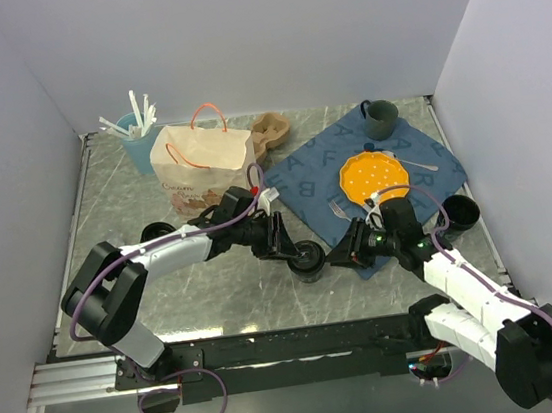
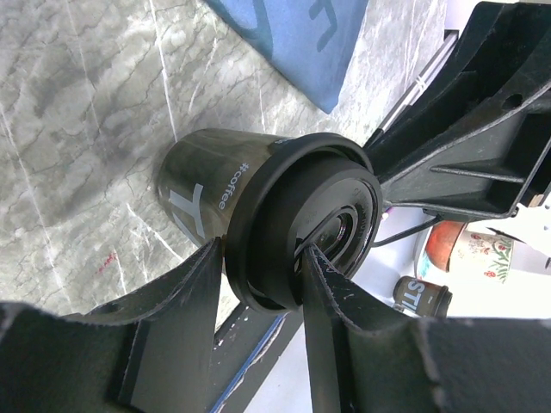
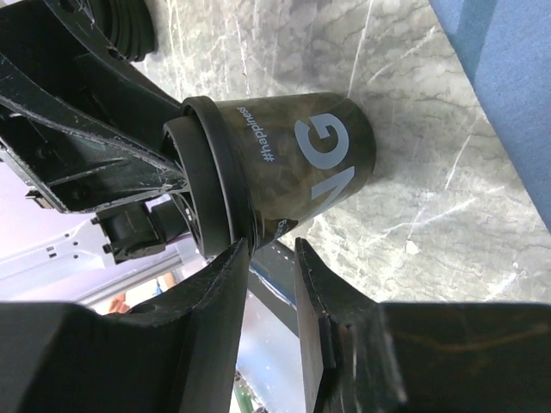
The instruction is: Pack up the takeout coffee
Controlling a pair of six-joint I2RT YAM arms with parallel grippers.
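Light: even, diffuse light is falling from overhead in the top view, and the white walls are reading bright without glare.
Shadows: soft, faint ones are lying under the arms on the marble table (image 1: 218, 304).
Wrist views: the takeout coffee (image 2: 258, 215) is showing sharp, with a dull sheen along its lid. The dark lower foreground is losing detail. The background on the right in the left view and on the left in the right view is blowing out, pale and blurred.

takeout coffee (image 2: 211, 185): "#coffee", "#happiness", big "NG"; blue cloth (image 1: 304, 171): scattered capital letters
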